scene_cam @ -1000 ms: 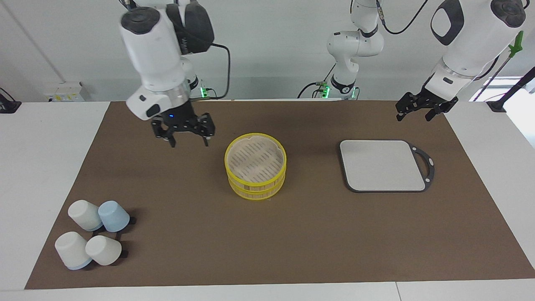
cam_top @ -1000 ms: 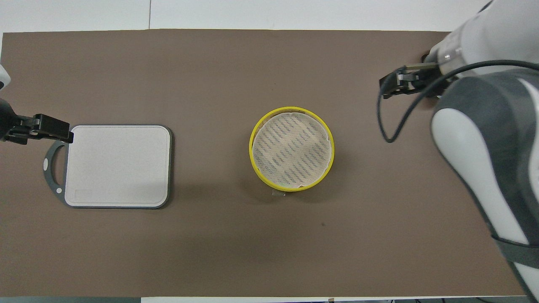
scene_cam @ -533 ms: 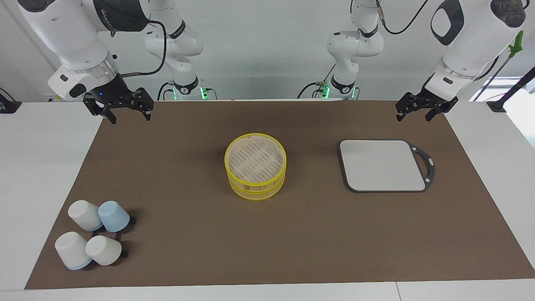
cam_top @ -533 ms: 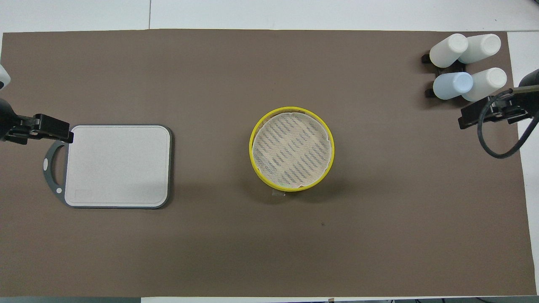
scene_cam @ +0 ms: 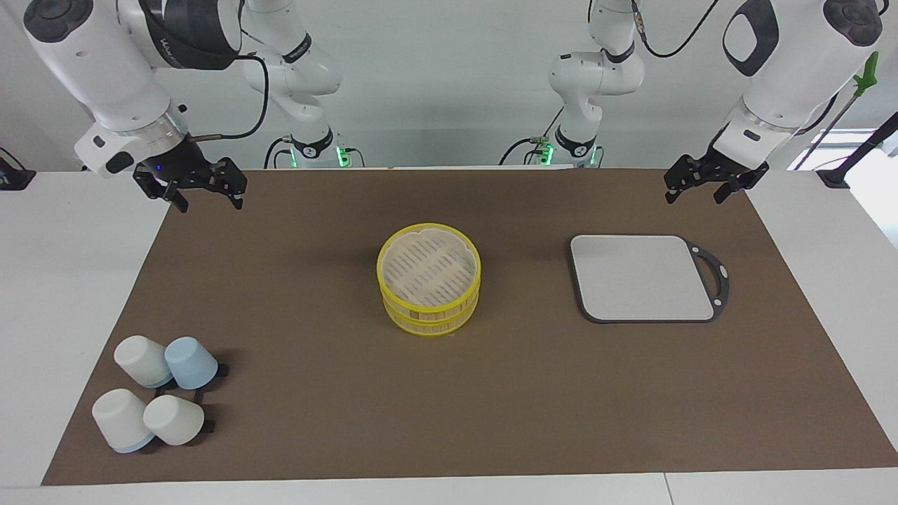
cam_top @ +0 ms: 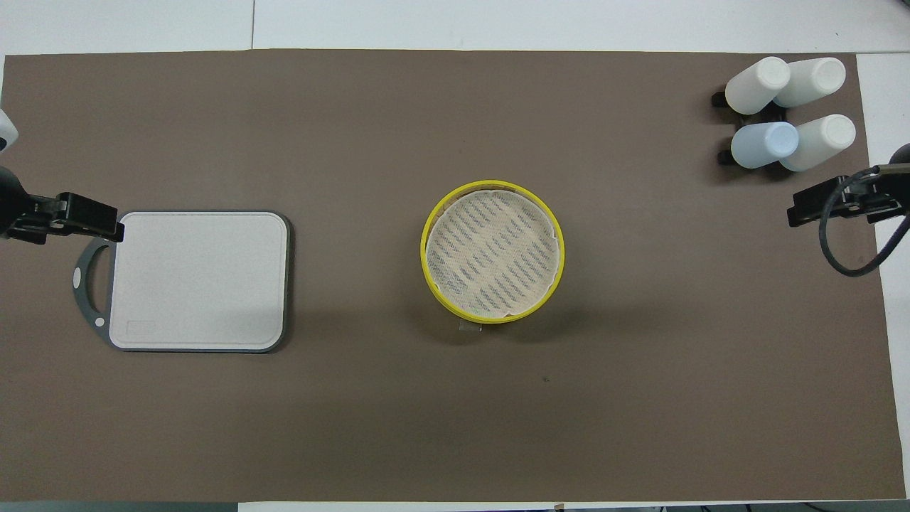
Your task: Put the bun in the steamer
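Observation:
The steamer (scene_cam: 429, 317), a round bamboo basket in two stacked tiers with yellow rims, stands in the middle of the brown mat. In the overhead view (cam_top: 424, 250) its slatted floor shows only a pale liner. The bun is not in view in either view. My right gripper (scene_cam: 209, 203) is open and holds nothing, up over the mat's corner at the right arm's end; it also shows in the overhead view (cam_top: 810, 210). My left gripper (scene_cam: 694, 198) is open and holds nothing, waiting over the mat's corner at the left arm's end, by the board's handle (cam_top: 87, 219).
A grey square board (scene_cam: 642, 277) with a dark handle lies toward the left arm's end (cam_top: 199, 281). Several pale upturned cups (scene_cam: 158, 393) stand on a rack at the right arm's end, farther from the robots than the steamer (cam_top: 782, 110).
My right gripper has swung away from beside the steamer to the mat's corner at the right arm's end, uncovering the cups in the overhead view. The left arm has not moved.

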